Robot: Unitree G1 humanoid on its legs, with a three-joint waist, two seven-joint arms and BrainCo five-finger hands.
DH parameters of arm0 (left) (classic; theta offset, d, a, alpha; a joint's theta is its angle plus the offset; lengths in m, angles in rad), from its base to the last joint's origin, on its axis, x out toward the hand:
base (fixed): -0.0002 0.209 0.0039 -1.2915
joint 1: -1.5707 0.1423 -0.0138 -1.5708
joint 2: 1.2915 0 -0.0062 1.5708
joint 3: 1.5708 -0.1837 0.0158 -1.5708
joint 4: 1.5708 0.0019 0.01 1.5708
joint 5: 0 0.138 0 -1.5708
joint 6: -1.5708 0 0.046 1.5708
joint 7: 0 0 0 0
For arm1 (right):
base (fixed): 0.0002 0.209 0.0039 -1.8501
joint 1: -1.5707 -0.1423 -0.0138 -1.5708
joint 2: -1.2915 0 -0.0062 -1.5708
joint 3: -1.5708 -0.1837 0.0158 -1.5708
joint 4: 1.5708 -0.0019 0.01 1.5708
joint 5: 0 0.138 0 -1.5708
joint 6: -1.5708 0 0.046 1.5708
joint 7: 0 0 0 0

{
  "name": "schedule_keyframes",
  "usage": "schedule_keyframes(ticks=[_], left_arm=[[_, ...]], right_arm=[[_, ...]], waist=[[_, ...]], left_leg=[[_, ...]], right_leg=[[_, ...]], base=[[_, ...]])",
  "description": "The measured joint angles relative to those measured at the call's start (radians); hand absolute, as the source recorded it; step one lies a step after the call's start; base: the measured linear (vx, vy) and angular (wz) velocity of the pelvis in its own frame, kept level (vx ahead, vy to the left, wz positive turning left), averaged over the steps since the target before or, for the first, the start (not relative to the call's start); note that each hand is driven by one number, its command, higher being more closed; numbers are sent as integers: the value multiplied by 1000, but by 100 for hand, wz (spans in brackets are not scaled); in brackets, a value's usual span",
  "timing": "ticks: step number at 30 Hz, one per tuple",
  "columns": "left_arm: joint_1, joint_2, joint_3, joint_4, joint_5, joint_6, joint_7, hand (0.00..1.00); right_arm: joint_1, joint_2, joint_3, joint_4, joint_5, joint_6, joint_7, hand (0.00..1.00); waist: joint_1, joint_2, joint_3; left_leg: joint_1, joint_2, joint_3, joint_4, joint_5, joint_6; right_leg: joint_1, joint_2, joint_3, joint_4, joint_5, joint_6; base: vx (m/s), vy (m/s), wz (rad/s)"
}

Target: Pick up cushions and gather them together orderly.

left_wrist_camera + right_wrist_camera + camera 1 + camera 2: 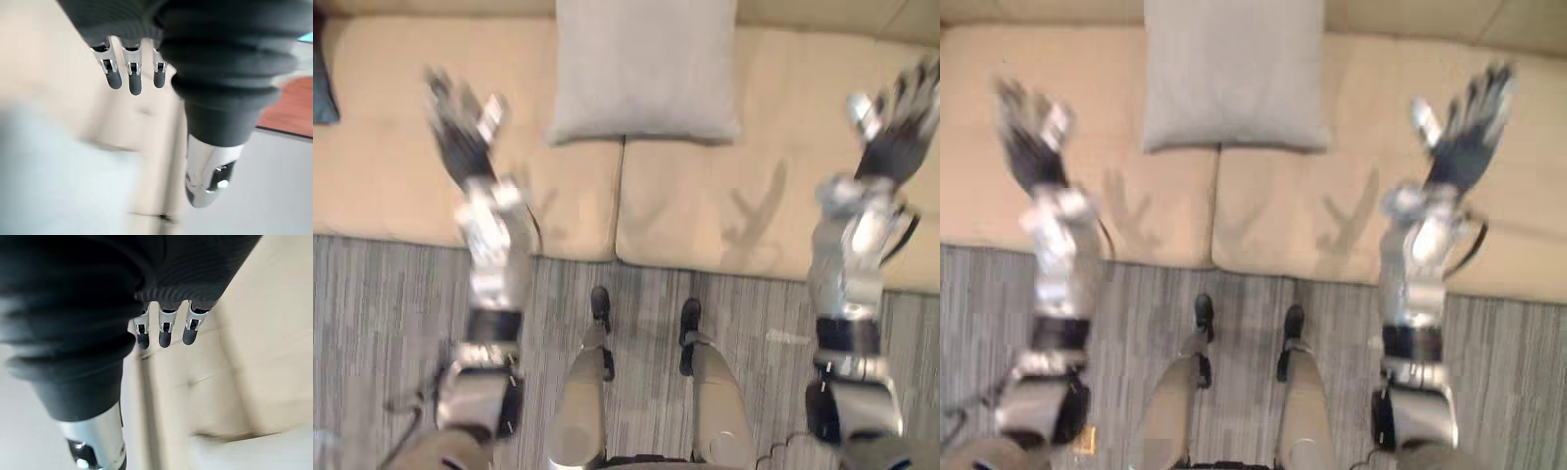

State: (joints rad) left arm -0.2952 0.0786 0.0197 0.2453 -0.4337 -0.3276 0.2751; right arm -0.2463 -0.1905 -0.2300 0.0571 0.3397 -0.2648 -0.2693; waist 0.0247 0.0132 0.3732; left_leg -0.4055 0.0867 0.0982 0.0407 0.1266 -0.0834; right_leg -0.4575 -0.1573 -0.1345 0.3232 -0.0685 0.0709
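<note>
While the beige sofa [724,206] carries the grey cushion [646,69] at its middle, over the seat seam [621,196], the left hand [460,137] and right hand [899,137] hang spread and empty, well apart from it. Closing in unevenly could shove it askew — or snag one corner. A dark shape [321,83] at the sofa's end is perhaps another cushion.

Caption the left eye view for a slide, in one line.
Left hand and right hand open above the beige sofa, flanking a grey cushion that lies across the seat seam, untouched.
</note>
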Motion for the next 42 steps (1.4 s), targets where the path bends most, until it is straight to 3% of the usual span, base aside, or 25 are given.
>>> schedule_keyframes(ticks=[4, 9, 13, 22, 26, 27, 29, 31, 32, 33, 34, 35, 36, 37, 38, 39, 40, 42], left_arm=[[216, -53, -36, 59, 62, 32, -94, 0], [352, -59, -4, 384, 206, 95, -174, 0], [371, -65, 33, 547, 258, 120, -181, 0], [375, -59, 43, 651, 336, 137, -175, 0], [329, -52, 64, 649, 336, 138, -155, 0], [307, -52, 88, 650, 336, 139, -146, 0], [308, -42, 91, 642, 334, 138, -144, 0], [315, -39, 93, 633, 333, 138, -144, 0], [319, -45, 109, 632, 333, 141, -144, 0], [332, -73, 121, 631, 333, 148, -143, 0], [341, -81, 120, 630, 333, 148, -143, 0], [350, -93, 108, 607, 324, 141, -144, 0], [343, -102, 96, 610, 317, 141, -143, 0], [341, -102, 93, 611, 314, 142, -143, 0], [340, -102, 76, 616, 313, 142, -144, 0], [342, -104, 68, 618, 314, 142, -145, 0], [343, -104, 69, 618, 314, 142, -145, 0], [345, -99, 71, 609, 316, 141, -144, 0]], right_arm=[[230, 125, 8, 77, -71, 3, 65, 0], [413, 185, 37, 393, -173, 49, 122, 0], [433, 200, 34, 572, -188, 78, 142, 0], [388, 201, -1, 725, -221, 116, 150, 0], [323, 208, 7, 750, -221, 121, 141, 0], [304, 227, 14, 746, -221, 121, 139, 0], [310, 232, 41, 747, -221, 121, 140, 0], [316, 234, 43, 751, -221, 120, 140, 0], [292, 227, 43, 757, -221, 120, 140, 0], [270, 217, 43, 763, -221, 120, 135, 0], [265, 214, 43, 762, -221, 120, 133, 0], [269, 196, 45, 757, -220, 117, 122, 0], [272, 185, 48, 759, -220, 117, 118, 0], [268, 183, 50, 759, -220, 117, 117, 0], [255, 181, 56, 761, -220, 117, 112, 0], [264, 182, 57, 764, -221, 119, 108, 0], [274, 183, 57, 765, -221, 120, 104, 0], [285, 189, 57, 767, -222, 122, 98, 0]], waist=[[3, -22, -39], [6, -45, -158], [6, -46, -205], [12, -55, -256], [14, -48, -252], [21, -50, -239], [20, -80, -246], [32, -98, -253], [40, -107, -253], [52, -63, -242], [56, -56, -242], [65, -45, -249], [71, -37, -246], [73, -31, -244], [74, -7, -223], [61, -3, -217], [58, -5, -215], [59, -25, -206]], left_leg=[[89, -1, 3, 31, -55, -1], [189, 6, 9, 48, -106, -10], [247, 11, 26, 30, -110, -15], [336, 10, 90, 0, -116, -15], [251, 60, 124, 150, -181, -2], [224, 81, 127, 185, -190, 6], [210, 79, 110, 222, -190, 6], [172, 78, 99, 268, -189, 5], [126, 89, 96, 322, -187, 3], [119, 111, 91, 312, -175, 0], [118, 116, 92, 298, -161, -2], [95, 123, 101, 262, -108, -19], [65, 128, 105, 245, -83, -43], [53, 129, 102, 239, -67, -44], [53, 144, 93, 193, -11, -46], [67, 146, 95, 145, 43, -49], [74, 147, 100, 138, 48, -49], [88, 139, 114, 212, -14, -37]], right_leg=[[106, -2, -5, 3, -39, -2], [212, -3, -19, 3, -88, 2], [265, 2, -19, -21, -92, 7], [342, 6, 35, -108, -43, 23], [287, 31, 27, -72, 17, 40], [246, 21, 7, 127, -73, 25], [252, -4, -1, 370, -162, 61], [275, -18, 8, 460, -180, 75], [276, -5, 15, 438, -220, 97], [281, 27, -2, 401, -225, 94], [288, 36, -6, 372, -233, 79], [302, 39, -36, 295, -289, 16], [294, 47, -70, 251, -327, -25], [288, 55, -78, 234, -333, -36], [288, 75, -104, 215, -324, -59], [293, 78, -134, 217, -316, -73], [296, 73, -150, 218, -313, -81], [294, 51, -170, 214, -298, -121]], base=[[69, -9, 4], [52, -3, 2], [52, -6, -8], [59, 29, -19], [-60, 10, -34], [-107, -11, 3], [-103, -79, 34], [-69, -163, 28], [-171, -209, 0], [-211, -166, -12], [-288, -175, -3], [-301, -210, 7], [-327, -243, 9], [-313, -193, 9], [-320, -145, 34], [-313, -119, 45], [-312, -57, 47], [-287, 3, 14]])
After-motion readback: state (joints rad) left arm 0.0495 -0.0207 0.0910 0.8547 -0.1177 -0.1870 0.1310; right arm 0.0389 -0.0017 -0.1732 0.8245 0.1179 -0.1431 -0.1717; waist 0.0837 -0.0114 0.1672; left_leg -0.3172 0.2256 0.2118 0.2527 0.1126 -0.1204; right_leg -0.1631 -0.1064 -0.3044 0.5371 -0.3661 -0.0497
